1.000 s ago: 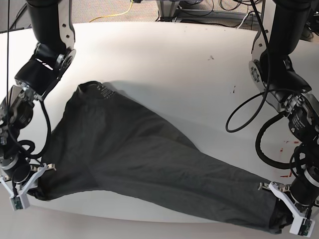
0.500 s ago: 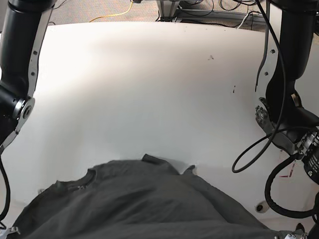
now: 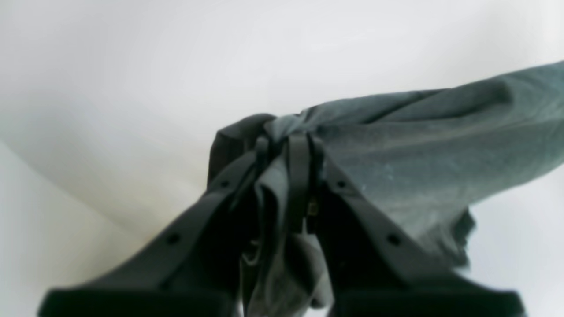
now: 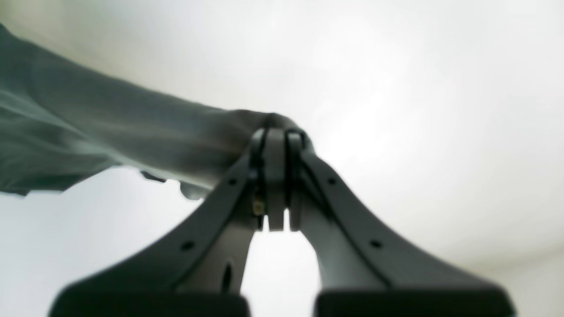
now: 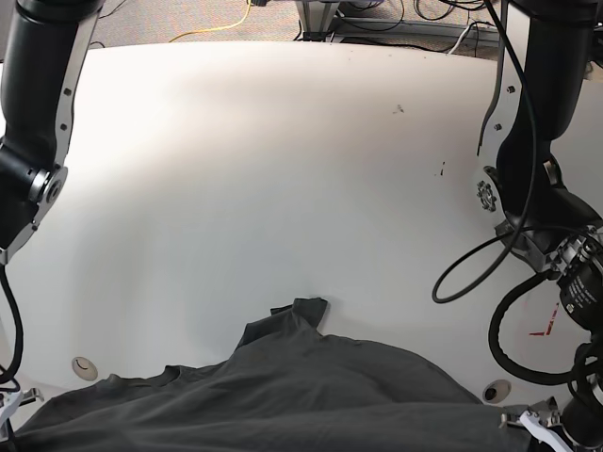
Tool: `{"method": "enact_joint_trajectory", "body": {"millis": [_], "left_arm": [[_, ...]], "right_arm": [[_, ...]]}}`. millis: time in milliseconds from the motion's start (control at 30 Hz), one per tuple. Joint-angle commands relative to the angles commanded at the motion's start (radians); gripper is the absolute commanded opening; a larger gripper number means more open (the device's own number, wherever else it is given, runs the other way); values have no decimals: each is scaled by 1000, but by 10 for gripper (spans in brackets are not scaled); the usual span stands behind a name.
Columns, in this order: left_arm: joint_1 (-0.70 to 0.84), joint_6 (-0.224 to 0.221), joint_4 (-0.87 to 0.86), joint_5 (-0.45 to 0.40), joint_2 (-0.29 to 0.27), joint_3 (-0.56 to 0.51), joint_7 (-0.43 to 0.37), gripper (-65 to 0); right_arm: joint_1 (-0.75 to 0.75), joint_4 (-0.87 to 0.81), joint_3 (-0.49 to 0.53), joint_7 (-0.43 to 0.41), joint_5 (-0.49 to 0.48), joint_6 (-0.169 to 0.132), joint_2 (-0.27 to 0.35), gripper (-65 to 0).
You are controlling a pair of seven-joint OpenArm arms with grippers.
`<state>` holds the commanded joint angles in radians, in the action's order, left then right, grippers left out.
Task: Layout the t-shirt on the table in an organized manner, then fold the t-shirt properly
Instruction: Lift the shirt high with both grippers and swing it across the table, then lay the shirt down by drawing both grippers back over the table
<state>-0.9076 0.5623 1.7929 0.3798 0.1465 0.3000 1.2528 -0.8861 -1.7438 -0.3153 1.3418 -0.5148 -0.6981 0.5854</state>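
The dark charcoal t-shirt (image 5: 311,395) hangs stretched across the bottom of the base view, over the near edge of the white table (image 5: 283,169). A small folded bit of it pokes up at the middle. In the left wrist view my left gripper (image 3: 288,143) is shut on a bunched edge of the t-shirt (image 3: 418,145), which runs off to the right. My right gripper (image 4: 275,134), seen in the right wrist view, is shut on another edge, with the t-shirt (image 4: 110,127) stretching away to the left. Both hands are mostly cut off by the bottom corners of the base view.
My left arm (image 5: 528,188) with looping black cables stands at the right of the base view, my right arm (image 5: 38,122) at the left. Two round grommet holes (image 5: 83,365) (image 5: 491,391) sit near the front edge. A red mark (image 5: 542,330) lies at the right.
One second ago the t-shirt lay spread diagonally on the table. Both grippers have since pulled it toward the near edge, and over the last half second its top edge has sagged lower.
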Motion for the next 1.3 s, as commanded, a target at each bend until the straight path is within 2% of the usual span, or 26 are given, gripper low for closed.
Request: {"method": "enact_joint_trajectory", "body": {"millis": [100,167,333,433,500,633,833,1067,1167,1233,1300], "left_arm": [[75,2,18,0,3,0,-2,-647],[141,20,35,2,3,0,-2,-647],[301,75,68,2,12,8,0,-650],[423,100,84,2,20,28,0,-650],[508,112,83,2,21,48,-3,-650],[666,135,81,0,20,83,-21,-649],[862,136,81,0,23,95,-34,-646],[973,136,81,-2,26,130,-34,-642],[993,136,81,-2,52,130,-34,-578],[999,136,81,-2,71,130,-34,-492],[1002,136,81,-2,84,130,-32,-358]], "right_arm": [[140,-55,-64,0,-26,0,-6,-650],[261,-104,-110,0,-44,0,-15,-650],[502,-181,-227,0,-60,0,-92,-650],[647,-207,-276,-6,-69,0,-161,-650],[740,-210,-295,-28,-89,0,-201,-650],[919,-210,-305,-137,-124,0,-264,-650],[1071,-209,-304,-222,-121,0,-331,-650],[1152,-209,-304,-230,-120,0,-364,-648],[1172,-209,-304,-230,-120,0,-371,-642],[1183,-209,-304,-230,-120,0,-371,-607],[1195,-209,-304,-230,-118,0,-371,-517]]}}
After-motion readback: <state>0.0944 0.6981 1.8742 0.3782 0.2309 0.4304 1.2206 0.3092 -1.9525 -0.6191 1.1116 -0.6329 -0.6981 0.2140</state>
